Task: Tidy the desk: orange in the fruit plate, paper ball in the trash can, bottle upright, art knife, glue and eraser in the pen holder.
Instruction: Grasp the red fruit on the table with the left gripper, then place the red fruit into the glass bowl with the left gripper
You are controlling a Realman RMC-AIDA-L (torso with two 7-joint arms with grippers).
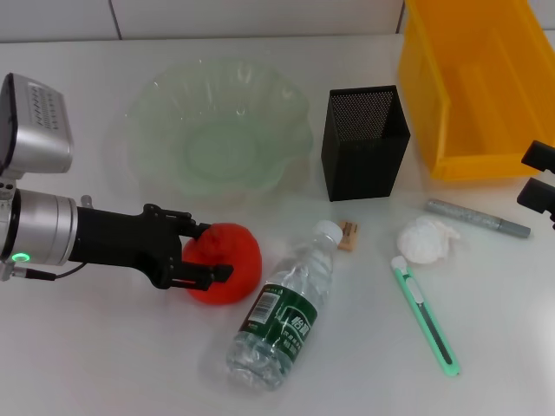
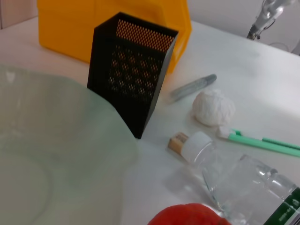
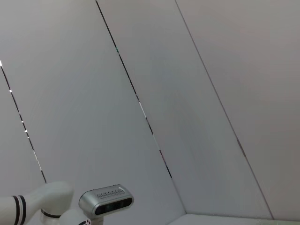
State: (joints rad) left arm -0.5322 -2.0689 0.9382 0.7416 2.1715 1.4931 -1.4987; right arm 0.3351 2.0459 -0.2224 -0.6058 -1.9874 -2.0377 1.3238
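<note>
The orange (image 1: 230, 260) lies on the table in front of the green glass fruit plate (image 1: 156, 113). My left gripper (image 1: 212, 251) is shut on the orange from its left side. The clear bottle (image 1: 286, 316) lies on its side right of the orange. The small eraser (image 1: 349, 236) sits by the bottle cap. The white paper ball (image 1: 425, 240), the green art knife (image 1: 425, 316) and the grey glue stick (image 1: 477, 218) lie to the right. The black mesh pen holder (image 1: 364, 143) stands upright. My right gripper (image 1: 542, 182) is parked at the right edge.
The yellow bin (image 1: 477, 87) stands at the back right. The left wrist view shows the plate rim (image 2: 47, 140), pen holder (image 2: 131, 75), bin (image 2: 70, 28), glue stick (image 2: 193, 87), paper ball (image 2: 214, 108), eraser (image 2: 177, 142), knife (image 2: 262, 143), bottle (image 2: 243, 183) and orange top (image 2: 187, 215).
</note>
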